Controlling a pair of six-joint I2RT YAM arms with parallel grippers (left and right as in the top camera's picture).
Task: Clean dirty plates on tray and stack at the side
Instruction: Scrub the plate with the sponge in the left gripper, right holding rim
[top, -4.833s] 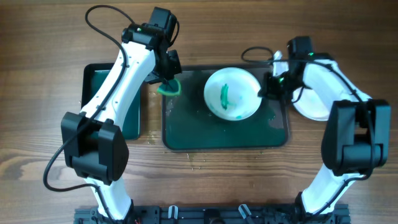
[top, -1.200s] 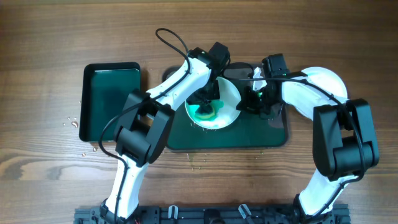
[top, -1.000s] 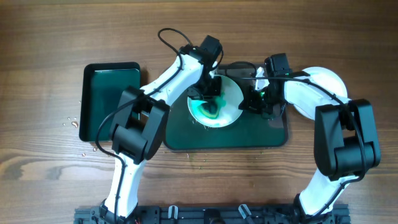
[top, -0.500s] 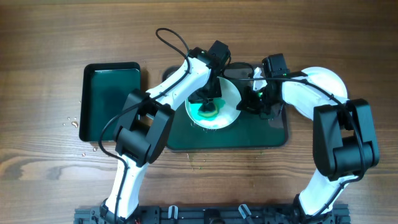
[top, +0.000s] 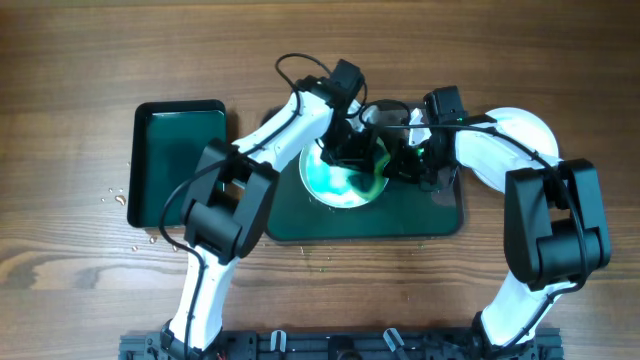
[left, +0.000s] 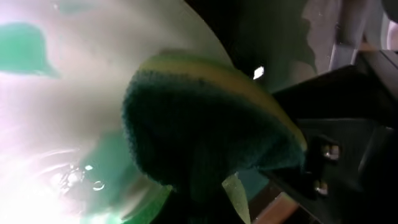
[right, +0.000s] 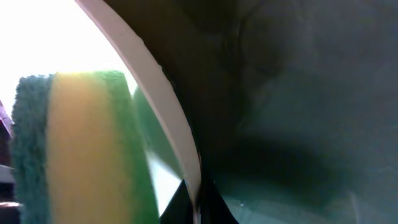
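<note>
A white plate (top: 330, 182) smeared with green lies on the dark green tray (top: 370, 220). My left gripper (top: 363, 152) is shut on a green and yellow sponge (top: 372, 160) and presses it on the plate's right part. In the left wrist view the sponge (left: 205, 124) rests on the wet plate (left: 56, 99). My right gripper (top: 405, 162) is shut on the plate's right rim. In the right wrist view its fingers (right: 196, 200) pinch the rim (right: 158, 99), with the sponge (right: 81, 143) behind and the tray (right: 305, 124) below. Clean white plates (top: 522, 125) lie at the right, partly under my right arm.
A smaller black-rimmed green bin (top: 180, 112) stands on the wooden table left of the tray. Water drops (top: 118, 195) lie beside the bin. Both arms cross over the tray's far half and a cable (top: 300, 65) loops above it.
My left gripper has slid the sponge rightward across the plate toward the right gripper, leaving a wide green smear. The right gripper has kept its hold on the rim.
</note>
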